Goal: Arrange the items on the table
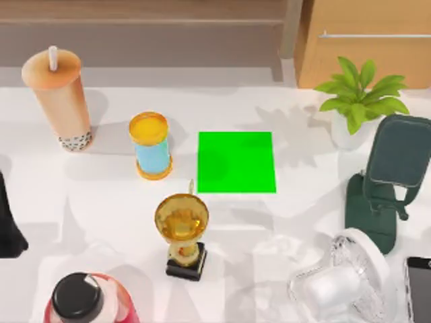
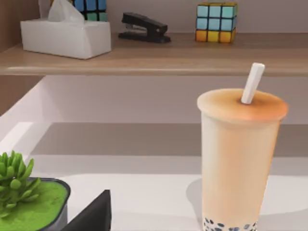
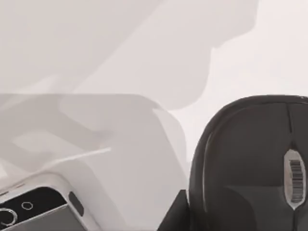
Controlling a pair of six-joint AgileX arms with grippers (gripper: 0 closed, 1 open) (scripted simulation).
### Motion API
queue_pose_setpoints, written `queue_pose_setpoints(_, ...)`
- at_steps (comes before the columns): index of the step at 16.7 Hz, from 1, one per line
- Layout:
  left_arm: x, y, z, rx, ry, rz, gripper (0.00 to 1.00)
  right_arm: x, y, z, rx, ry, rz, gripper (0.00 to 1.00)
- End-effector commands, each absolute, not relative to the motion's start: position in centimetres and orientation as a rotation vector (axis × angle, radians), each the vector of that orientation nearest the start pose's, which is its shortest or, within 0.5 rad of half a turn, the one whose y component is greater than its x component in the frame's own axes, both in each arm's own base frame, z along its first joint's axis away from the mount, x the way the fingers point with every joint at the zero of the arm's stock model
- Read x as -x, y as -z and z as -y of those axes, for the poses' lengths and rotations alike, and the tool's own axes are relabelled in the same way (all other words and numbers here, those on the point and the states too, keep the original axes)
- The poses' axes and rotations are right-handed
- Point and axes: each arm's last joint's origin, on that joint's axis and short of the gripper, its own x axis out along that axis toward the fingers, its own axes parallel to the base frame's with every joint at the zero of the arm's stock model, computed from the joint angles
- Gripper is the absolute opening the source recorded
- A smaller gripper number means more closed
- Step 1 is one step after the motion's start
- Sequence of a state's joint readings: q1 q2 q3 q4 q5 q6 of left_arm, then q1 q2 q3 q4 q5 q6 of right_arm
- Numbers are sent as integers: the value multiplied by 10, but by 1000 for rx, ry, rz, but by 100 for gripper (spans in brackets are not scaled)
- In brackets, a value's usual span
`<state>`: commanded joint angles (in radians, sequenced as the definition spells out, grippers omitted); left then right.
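A: Near edge first?
B: Fan (image 1: 343, 279) and smartphone (image 1: 419, 288) at the bench's (image 1: 296, 222) near right corner; fan's cage looks fragile, so grip its base.
A: Farther?
B: Bubble-tea cup (image 1: 59, 97) at far left; probably top-heavy, take mid-body. Jaws: cannot tell.

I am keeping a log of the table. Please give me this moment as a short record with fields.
cup: bubble-tea cup with white straw, upright, far left of the table
fan: white fan, near right
phone: phone at the right edge, right of the fan
mouse: black mouse, held in the right gripper above the table, seen in the right wrist view
green square: green square, centre, nothing on it
other things: trophy, yellow-lidded can, plant
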<state>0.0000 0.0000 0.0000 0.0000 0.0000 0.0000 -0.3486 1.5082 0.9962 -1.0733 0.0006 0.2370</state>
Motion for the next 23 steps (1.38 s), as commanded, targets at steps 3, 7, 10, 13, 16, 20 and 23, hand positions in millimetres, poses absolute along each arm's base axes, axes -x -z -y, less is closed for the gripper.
queue_pose_setpoints(3, -106, -160, 1, 0, 0, 0, 100, -233, -214, 83, -457, 459, -1517, 0)
queue_pose_setpoints(7, -106, -160, 1, 0, 0, 0, 100, -234, -213, 83, -458, 459, -1521, 0)
queue_pose_setpoints(10, -106, -160, 1, 0, 0, 0, 100, -240, -217, 80, -447, 447, -1514, 0)
queue_pose_setpoints(13, -106, -160, 1, 0, 0, 0, 100, -266, -233, 68, -405, 400, -1485, 0)
queue_pose_setpoints(16, -106, -160, 1, 0, 0, 0, 100, -304, -255, 43, -347, 325, -1442, 0)
queue_pose_setpoints(20, -106, -160, 1, 0, 0, 0, 100, -360, -285, -16, -268, 194, -1381, 0)
queue_pose_setpoints(23, -106, -160, 1, 0, 0, 0, 100, -394, -299, -77, -215, 87, -1346, 0)
